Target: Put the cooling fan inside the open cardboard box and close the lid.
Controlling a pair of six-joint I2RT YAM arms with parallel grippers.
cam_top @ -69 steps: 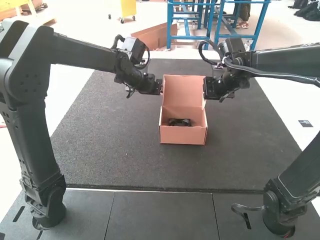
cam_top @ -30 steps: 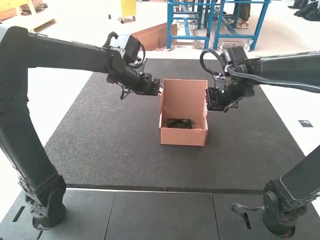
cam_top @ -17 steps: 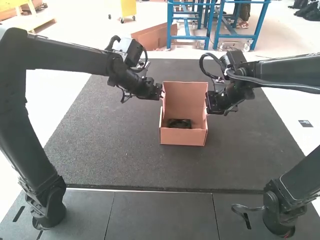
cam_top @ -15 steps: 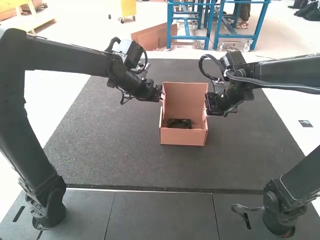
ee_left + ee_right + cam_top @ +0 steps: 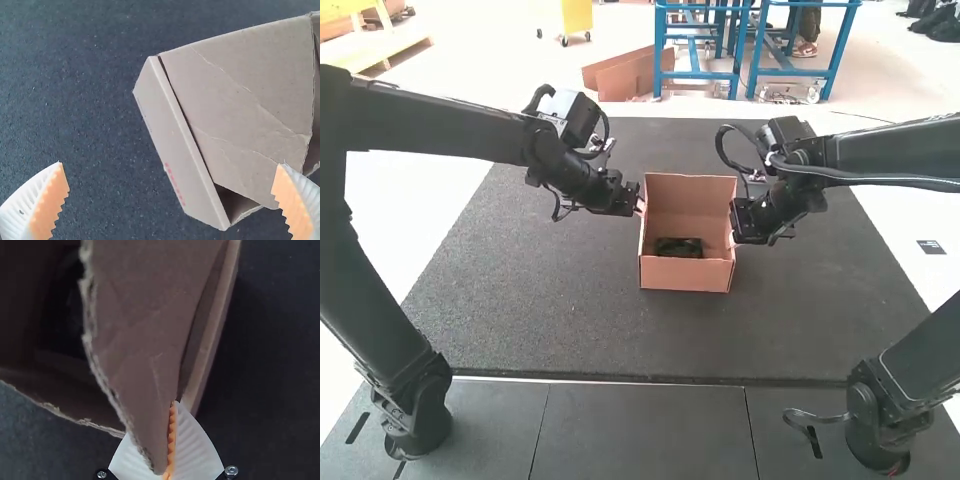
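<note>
Lowered since 2.3 s back: lid (image 5: 688, 192) now tips further forward over cardboard box (image 5: 686, 270); right arm dropped with it. Right hand (image 5: 740, 222) pinched onto lid's right flap. Left hand (image 5: 632, 194) fingers spread wide, lid's left flap between them. Cooling fan (image 5: 678, 246) lies inside box.

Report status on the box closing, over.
Left gripper open beside the lid. Right gripper shut on lid flap. Cooling fan inside cardboard box; lid up, not closed. Nothing seen blocking it.
</note>
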